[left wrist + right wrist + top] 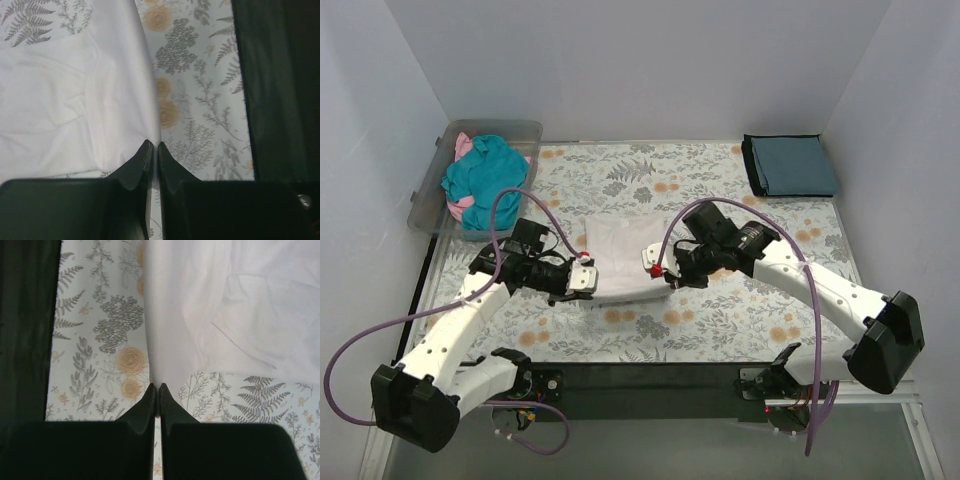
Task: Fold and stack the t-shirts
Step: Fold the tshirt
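The white t-shirt lies partly folded in the middle of the floral cover. My left gripper is shut on the shirt's near left corner; the left wrist view shows the white cloth pinched between the fingertips. My right gripper is shut on the near right corner; the right wrist view shows the cloth running into the closed tips. A folded slate-blue t-shirt lies at the back right. Teal and pink t-shirts lie heaped in the bin.
A clear plastic bin stands at the back left. The floral table cover spans the work area, with a black front edge near the arm bases. Grey walls close in the left, back and right sides.
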`<move>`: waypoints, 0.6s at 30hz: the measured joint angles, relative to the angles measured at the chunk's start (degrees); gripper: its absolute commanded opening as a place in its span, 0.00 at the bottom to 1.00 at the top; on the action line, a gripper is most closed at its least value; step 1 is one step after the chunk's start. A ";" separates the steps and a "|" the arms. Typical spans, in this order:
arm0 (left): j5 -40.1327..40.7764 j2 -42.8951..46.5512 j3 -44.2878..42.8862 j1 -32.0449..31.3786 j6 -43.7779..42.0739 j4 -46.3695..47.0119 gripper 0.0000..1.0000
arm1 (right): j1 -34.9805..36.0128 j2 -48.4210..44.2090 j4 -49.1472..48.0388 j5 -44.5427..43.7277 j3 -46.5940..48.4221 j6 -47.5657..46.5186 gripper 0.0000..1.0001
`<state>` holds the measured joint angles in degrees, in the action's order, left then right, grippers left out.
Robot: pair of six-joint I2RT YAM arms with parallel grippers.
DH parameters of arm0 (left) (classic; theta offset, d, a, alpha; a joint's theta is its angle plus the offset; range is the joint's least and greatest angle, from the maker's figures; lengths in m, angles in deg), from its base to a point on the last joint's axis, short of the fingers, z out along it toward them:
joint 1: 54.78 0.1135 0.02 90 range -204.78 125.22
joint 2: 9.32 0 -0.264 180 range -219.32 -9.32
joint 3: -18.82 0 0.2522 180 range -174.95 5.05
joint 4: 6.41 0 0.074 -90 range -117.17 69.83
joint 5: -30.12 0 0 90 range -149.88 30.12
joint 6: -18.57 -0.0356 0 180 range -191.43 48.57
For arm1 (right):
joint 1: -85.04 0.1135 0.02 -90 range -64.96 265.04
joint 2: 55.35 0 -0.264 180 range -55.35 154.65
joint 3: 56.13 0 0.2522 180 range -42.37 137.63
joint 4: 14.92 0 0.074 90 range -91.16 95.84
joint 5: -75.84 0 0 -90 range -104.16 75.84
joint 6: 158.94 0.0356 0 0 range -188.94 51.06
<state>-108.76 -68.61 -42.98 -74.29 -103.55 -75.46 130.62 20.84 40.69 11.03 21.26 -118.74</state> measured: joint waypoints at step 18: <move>-1.79 -40.72 -25.70 13.25 5.29 1.81 0.01 | -12.52 34.29 4.96 6.36 30.88 -6.25 0.01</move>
<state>-110.55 -109.32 -68.68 -61.04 -98.26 -73.65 118.10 55.13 45.65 17.39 52.15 -124.99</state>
